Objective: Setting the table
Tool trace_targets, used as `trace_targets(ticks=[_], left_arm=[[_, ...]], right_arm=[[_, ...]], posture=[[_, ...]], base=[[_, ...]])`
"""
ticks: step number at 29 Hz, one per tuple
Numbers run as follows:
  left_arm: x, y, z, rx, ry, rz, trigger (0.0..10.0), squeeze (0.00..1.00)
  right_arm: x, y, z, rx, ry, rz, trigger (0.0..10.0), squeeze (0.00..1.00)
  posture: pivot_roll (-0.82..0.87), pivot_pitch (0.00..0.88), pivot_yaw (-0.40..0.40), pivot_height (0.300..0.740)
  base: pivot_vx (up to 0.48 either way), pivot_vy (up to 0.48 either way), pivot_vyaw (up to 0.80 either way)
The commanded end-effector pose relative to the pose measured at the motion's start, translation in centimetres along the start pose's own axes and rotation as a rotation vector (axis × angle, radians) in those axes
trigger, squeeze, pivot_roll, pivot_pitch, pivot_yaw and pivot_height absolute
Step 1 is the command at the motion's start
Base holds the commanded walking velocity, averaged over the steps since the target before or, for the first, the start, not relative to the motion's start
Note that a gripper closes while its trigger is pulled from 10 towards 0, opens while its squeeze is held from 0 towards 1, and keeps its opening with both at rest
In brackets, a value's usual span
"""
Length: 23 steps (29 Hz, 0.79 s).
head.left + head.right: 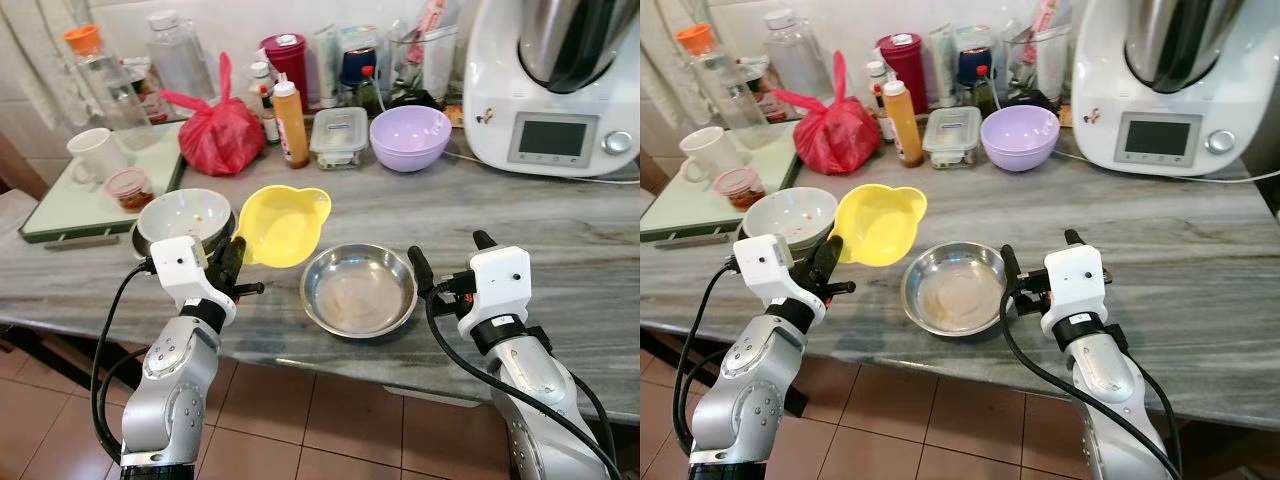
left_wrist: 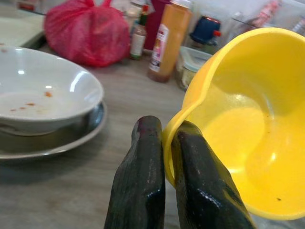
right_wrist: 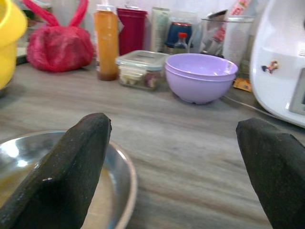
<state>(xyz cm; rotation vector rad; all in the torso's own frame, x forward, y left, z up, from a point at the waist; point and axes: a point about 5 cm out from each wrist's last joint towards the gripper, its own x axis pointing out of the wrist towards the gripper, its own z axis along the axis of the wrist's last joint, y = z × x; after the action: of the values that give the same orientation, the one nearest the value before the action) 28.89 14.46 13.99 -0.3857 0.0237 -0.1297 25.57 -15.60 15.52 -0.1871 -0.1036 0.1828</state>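
A yellow plastic bowl (image 1: 283, 224) hangs tilted above the grey counter, its rim pinched by my left gripper (image 1: 232, 258), which is shut on it; the left wrist view shows the yellow bowl (image 2: 243, 143) with its rim between the two black fingers (image 2: 140, 176). Just right of it a steel bowl (image 1: 358, 290) lies flat near the counter's front edge. My right gripper (image 1: 446, 262) stands open at the steel bowl's right rim, holding nothing. A white bowl (image 1: 183, 217) on a steel plate rests to the left, behind my left gripper.
Further back stand a lilac bowl (image 1: 409, 137), a lidded plastic box (image 1: 338, 136), an orange sauce bottle (image 1: 290, 122), a red bag (image 1: 221, 136) and a white kitchen machine (image 1: 556, 85). A green tray (image 1: 75, 210) with a white mug (image 1: 97, 155) lies at the left.
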Motion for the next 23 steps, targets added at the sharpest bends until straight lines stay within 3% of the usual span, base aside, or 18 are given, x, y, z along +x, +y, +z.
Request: trace_targets(ticks=[1,11,19,23], left_arm=[[0.3,0.3,0.5,-0.002,0.002,0.021,10.0,0.00],[2.0,0.4,0.3,-0.027,0.104,0.084,10.0,0.00],[3.2,0.3,0.1,0.012,0.167,0.100,10.0,0.00],[4.0,0.6,0.5,0.021,0.187,0.124,10.0,0.00]], right_arm=[[0.1,0.4,0.7,0.003,-0.026,0.019,10.0,0.00],[0.1,1.0,0.8,-0.001,-0.030,0.048,10.0,0.00],[-0.5,1.0,0.5,0.006,-0.018,0.082,10.0,0.00],[-1.2,1.1,0.3,0.066,0.003,0.125,10.0,0.00]], posture=[[-0.17,0.072,0.125,0.740],[-0.17,0.067,0.130,0.740],[-0.17,0.071,0.136,0.740],[-0.18,0.077,0.145,0.740]], base=[[0.000,0.000,0.00],[0.000,0.000,0.00],[0.000,0.000,0.00],[0.000,0.000,0.00]])
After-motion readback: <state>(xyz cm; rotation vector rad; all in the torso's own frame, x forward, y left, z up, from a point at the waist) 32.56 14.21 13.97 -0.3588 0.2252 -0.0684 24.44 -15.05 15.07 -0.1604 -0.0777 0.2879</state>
